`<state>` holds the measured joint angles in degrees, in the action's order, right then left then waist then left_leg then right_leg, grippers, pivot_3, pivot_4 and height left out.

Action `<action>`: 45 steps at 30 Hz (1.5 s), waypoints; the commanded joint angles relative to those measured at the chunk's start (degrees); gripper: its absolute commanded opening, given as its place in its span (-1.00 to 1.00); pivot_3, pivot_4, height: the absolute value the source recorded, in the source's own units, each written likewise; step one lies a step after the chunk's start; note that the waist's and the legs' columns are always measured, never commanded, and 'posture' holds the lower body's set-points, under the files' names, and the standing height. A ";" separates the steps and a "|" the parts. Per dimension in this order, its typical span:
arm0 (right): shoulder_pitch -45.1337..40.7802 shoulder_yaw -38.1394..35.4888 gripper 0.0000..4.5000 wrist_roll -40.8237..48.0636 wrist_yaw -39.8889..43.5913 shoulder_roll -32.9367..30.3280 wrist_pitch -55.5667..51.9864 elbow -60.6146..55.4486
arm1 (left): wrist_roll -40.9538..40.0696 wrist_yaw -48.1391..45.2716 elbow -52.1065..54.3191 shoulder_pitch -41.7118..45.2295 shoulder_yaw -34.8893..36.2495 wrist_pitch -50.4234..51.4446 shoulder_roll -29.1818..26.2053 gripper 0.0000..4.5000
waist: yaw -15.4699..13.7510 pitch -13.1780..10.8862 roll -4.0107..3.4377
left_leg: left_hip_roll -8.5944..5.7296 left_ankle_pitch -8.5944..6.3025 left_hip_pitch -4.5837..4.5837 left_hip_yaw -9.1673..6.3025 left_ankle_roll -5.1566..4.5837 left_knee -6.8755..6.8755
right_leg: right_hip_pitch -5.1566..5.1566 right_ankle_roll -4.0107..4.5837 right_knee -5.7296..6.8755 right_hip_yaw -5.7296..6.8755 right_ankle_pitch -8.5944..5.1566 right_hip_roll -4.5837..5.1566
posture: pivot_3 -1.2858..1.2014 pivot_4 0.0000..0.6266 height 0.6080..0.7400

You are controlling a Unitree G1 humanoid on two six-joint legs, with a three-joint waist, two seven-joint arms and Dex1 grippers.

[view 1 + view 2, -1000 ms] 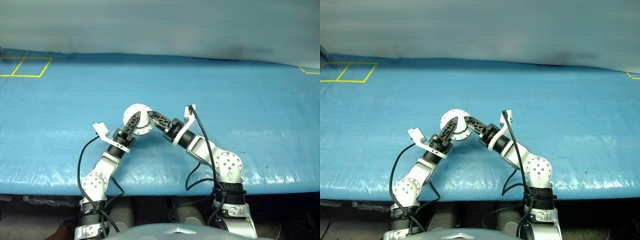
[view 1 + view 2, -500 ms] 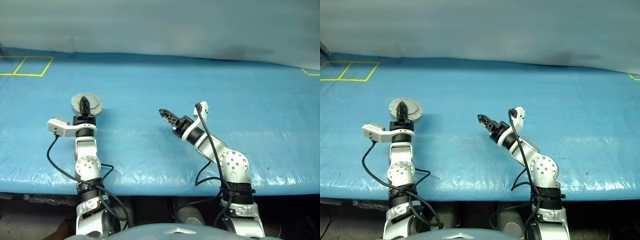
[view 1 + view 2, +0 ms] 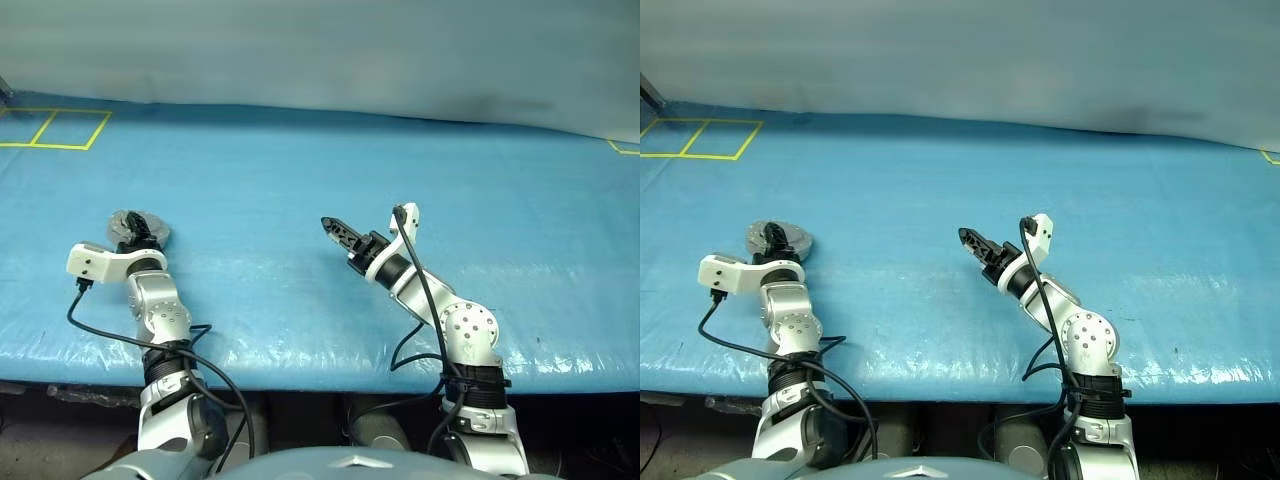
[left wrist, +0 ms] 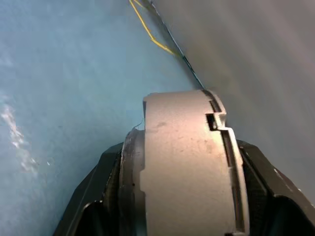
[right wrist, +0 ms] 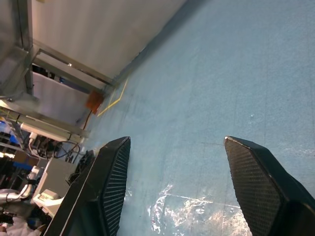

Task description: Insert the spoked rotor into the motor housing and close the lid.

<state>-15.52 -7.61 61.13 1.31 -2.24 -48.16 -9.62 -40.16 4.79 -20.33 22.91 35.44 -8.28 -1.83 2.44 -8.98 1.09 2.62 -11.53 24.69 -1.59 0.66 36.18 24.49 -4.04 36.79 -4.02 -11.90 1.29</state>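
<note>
My left gripper (image 3: 134, 233) is at the left of the blue table, shut on the motor housing (image 3: 143, 227), a round grey drum. In the left wrist view the housing (image 4: 182, 167) stands edge-on between the two black fingers (image 4: 96, 196), which press on its sides. The lid lies closed against the housing, with a thin seam along the rim (image 4: 230, 147). The spoked rotor is hidden. My right gripper (image 3: 334, 229) hovers near the middle of the table, pointing left. It is open, with nothing but blue cover between its fingers (image 5: 110, 182).
A blue plastic cover (image 3: 330, 170) spreads over the whole table, up to a grey wall behind. Yellow tape squares (image 3: 55, 128) mark the far left corner and a yellow line (image 3: 622, 147) the far right. The table's front edge (image 3: 320, 375) runs under my arms.
My left arm has swung from the table's middle far to the left, carrying the housing. The right gripper came off the housing, drew back slightly right, and has since stayed put.
</note>
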 commanded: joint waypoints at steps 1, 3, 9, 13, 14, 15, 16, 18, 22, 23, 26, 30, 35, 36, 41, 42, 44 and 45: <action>-0.76 -0.61 0.44 1.08 0.29 0.26 -0.55 -1.59 | 4.48 3.52 4.12 -0.97 0.73 -4.28 -1.31 0.98 | -0.12 0.01 0.01 | 0.00 0.00 0.00 0.00 0.00 0.00 | -0.01 -0.01 0.00 0.00 0.00 0.00 | 0.03 -0.52 1.00; -0.88 -0.61 0.44 0.94 0.41 0.28 -0.67 -1.40 | 6.13 5.40 5.29 -1.71 1.15 -5.87 -1.79 0.98 | -0.16 0.01 0.01 | 0.00 0.00 -0.01 0.01 0.00 0.03 | -0.02 -0.03 0.00 -0.01 0.02 0.01 | 0.03 -0.52 1.00; -1.29 -0.78 0.44 0.94 0.58 0.31 -1.46 -0.92 | 11.45 8.17 9.98 -4.31 0.35 -7.75 -3.21 0.98 | -0.29 0.01 0.01 | 0.00 0.03 -0.08 0.02 0.05 0.07 | -0.08 -0.03 0.02 -0.01 0.02 0.02 | 0.03 -0.52 1.00; -1.43 0.77 0.44 -2.25 2.61 -1.43 -0.22 -1.48 | 17.31 9.58 13.46 -4.80 -1.09 -10.25 -4.42 0.98 | -0.35 0.02 0.03 | 0.00 0.03 -0.07 0.02 0.05 0.11 | -0.09 -0.03 0.02 -0.01 0.02 0.02 | 0.03 -0.52 1.00; -1.39 1.63 0.44 -4.06 3.64 -2.21 0.81 -1.89 | 18.13 8.82 14.03 -4.75 -1.90 -10.61 -4.67 0.98 | -0.39 0.02 0.03 | 0.00 0.03 -0.07 0.02 0.05 0.11 | -0.10 -0.03 0.02 -0.01 0.02 0.02 | 0.03 -0.52 1.00; -1.21 3.13 0.44 -7.30 5.27 -3.52 2.85 -2.54 | 18.13 6.50 14.86 -4.76 -3.57 -10.46 -4.97 0.98 | -0.43 0.02 0.03 | 0.00 0.03 -0.06 0.01 0.05 0.13 | -0.10 -0.03 0.02 -0.01 0.02 0.02 | 0.03 -0.52 1.00; -1.01 4.56 0.44 -10.39 6.75 -4.75 4.88 -3.04 | 17.91 4.03 15.67 -4.92 -5.35 -9.87 -5.28 0.98 | -0.45 0.02 0.03 | -0.01 0.03 -0.06 0.02 0.05 0.16 | -0.11 0.04 0.02 -0.01 -0.02 0.02 | 0.03 -0.52 1.00; -0.04 8.34 0.44 -19.88 12.02 -9.22 13.19 -4.00 | 16.47 -9.03 19.22 -6.94 -15.25 -3.83 -7.79 0.98 | -0.48 0.02 0.03 | -0.02 0.03 -0.04 0.03 0.06 0.23 | -0.13 0.11 0.02 -0.01 -0.06 0.03 | 0.03 -0.52 1.00; 1.92 9.38 0.44 -28.76 19.27 -14.61 23.79 -2.77 | 15.49 -26.46 23.19 -10.61 -28.86 5.63 -13.25 0.98 | -0.24 0.03 -0.01 | -0.11 0.03 -0.04 0.12 0.06 0.31 | -0.16 0.10 -0.01 -0.08 -0.07 0.13 | 0.03 -0.52 1.00; 2.33 8.93 0.44 -30.70 20.32 -15.92 25.91 -1.65 | 16.26 -29.00 23.29 -10.97 -31.37 6.90 -14.34 0.98 | -0.06 0.03 -0.02 | -0.10 0.03 -0.05 0.17 0.06 0.31 | -0.15 0.10 -0.01 -0.12 -0.07 0.13 | 0.03 -0.52 1.00; 3.51 7.49 0.44 -32.88 23.52 -20.01 26.10 1.60 | 17.83 -35.87 23.17 -11.41 -37.62 11.42 -17.45 0.98 | 0.48 0.03 -0.03 | -0.03 0.03 -0.14 0.21 0.06 0.30 | -0.13 0.13 0.05 -0.14 -0.08 0.07 | 0.03 -0.52 1.00; 5.00 7.26 0.44 -35.72 26.93 -23.39 27.42 3.64 | 23.13 -42.64 22.16 -11.04 -44.82 14.49 -21.81 0.98 | 0.92 0.01 -0.08 | 0.03 0.03 -0.19 0.21 0.05 0.27 | -0.09 0.21 0.15 -0.16 -0.12 -0.01 | 0.03 -0.52 1.00; 6.58 7.15 0.68 -38.48 29.66 -24.49 29.87 3.70 | 24.90 -45.89 21.39 -9.58 -46.66 14.94 -21.95 1.00 | 0.93 -0.01 -0.10 | 0.01 0.03 -0.15 0.24 0.05 0.33 | -0.08 0.18 0.12 -0.21 -0.10 0.01 | 0.03 -0.52 1.00; 6.77 7.07 0.81 -38.78 29.82 -24.42 30.09 3.49 | 25.04 -46.15 21.33 -9.42 -46.61 14.90 -21.81 1.00 | 0.85 -0.01 -0.10 | 0.01 0.03 -0.15 0.25 0.05 0.34 | -0.09 0.17 0.12 -0.21 -0.10 0.02 | 0.03 -0.52 1.00; 7.07 7.49 0.98 -41.42 29.13 -23.91 30.97 3.26 | 25.34 -47.40 21.39 -9.16 -46.73 15.37 -21.77 1.00 | 0.60 -0.01 -0.10 | 0.01 0.03 -0.14 0.25 0.05 0.38 | -0.09 0.17 0.13 -0.22 -0.10 0.03 | 0.03 -0.52 1.00; 7.13 7.53 0.98 -41.66 29.15 -23.75 31.02 3.14 | 25.53 -47.37 21.31 -9.12 -46.71 15.30 -21.68 1.00 | 0.56 -0.01 -0.10 | 0.01 0.03 -0.14 0.26 0.05 0.39 | -0.09 0.17 0.13 -0.22 -0.09 0.03 | 0.03 -0.52 1.00; 7.21 7.25 0.98 -42.22 28.44 -23.31 30.80 3.07 | 25.84 -47.32 21.23 -9.10 -46.59 15.29 -21.43 1.00 | 0.43 -0.01 -0.10 | 0.01 0.03 -0.14 0.26 0.05 0.39 | -0.09 0.17 0.13 -0.22 -0.09 0.03 | 0.03 -0.52 1.00; 7.38 7.16 0.98 -42.54 28.14 -23.17 30.59 2.99 | 25.95 -47.34 21.28 -9.15 -46.51 15.33 -21.26 1.00 | 0.36 -0.01 -0.10 | 0.01 0.03 -0.14 0.26 0.05 0.39 | -0.09 0.17 0.13 -0.22 -0.09 0.03 | 0.03 -0.52 1.00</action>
<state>-8.07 0.61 18.86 29.81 -25.74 -18.73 -4.74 -14.33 -42.51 0.17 13.05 -11.69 7.27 -23.50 2.80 -8.98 0.99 2.63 -11.49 24.54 -1.34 0.71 36.57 24.40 -3.87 36.92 -4.23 -11.99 1.31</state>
